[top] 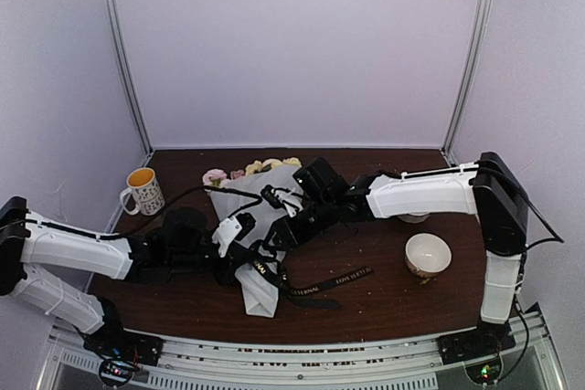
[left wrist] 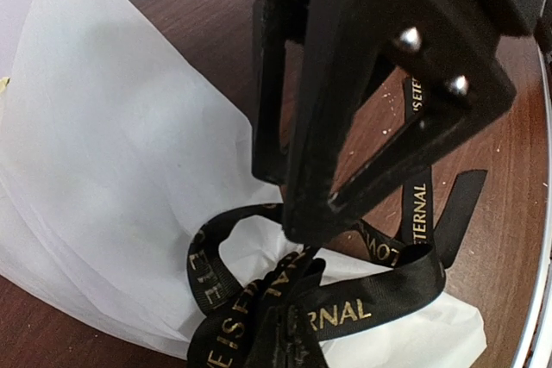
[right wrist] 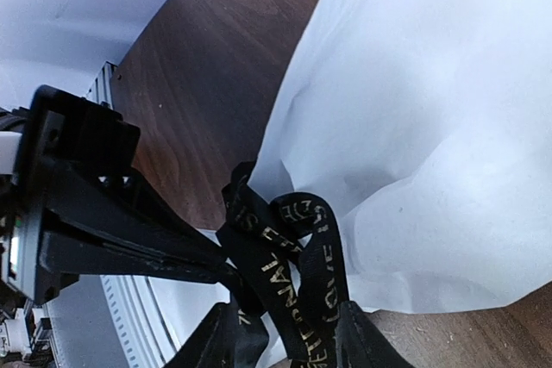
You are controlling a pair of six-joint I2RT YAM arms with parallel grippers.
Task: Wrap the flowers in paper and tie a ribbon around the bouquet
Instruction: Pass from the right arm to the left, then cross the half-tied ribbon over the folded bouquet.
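Observation:
The bouquet lies on the table as a white paper cone, its narrow end (top: 259, 297) toward me. Yellow and pink flowers (top: 256, 169) show at the far, wide end. A black ribbon with gold letters (top: 343, 276) loops around the narrow part and trails right. My left gripper (top: 249, 258) is shut on bunched ribbon (left wrist: 388, 308), its tips (left wrist: 289, 344) over the paper (left wrist: 112, 170). My right gripper (top: 274, 237) hovers just above with its fingers (left wrist: 315, 127) apart. In the right wrist view it (right wrist: 297, 346) stands open with ribbon strands (right wrist: 302, 256) running between the fingers, beside the paper (right wrist: 431, 127).
A patterned mug with an orange inside (top: 142, 189) stands at the far left. A white bowl (top: 427, 253) sits at the right, and another bowl (top: 414, 217) peeks out under the right arm. Crumbs dot the brown table (top: 393, 299).

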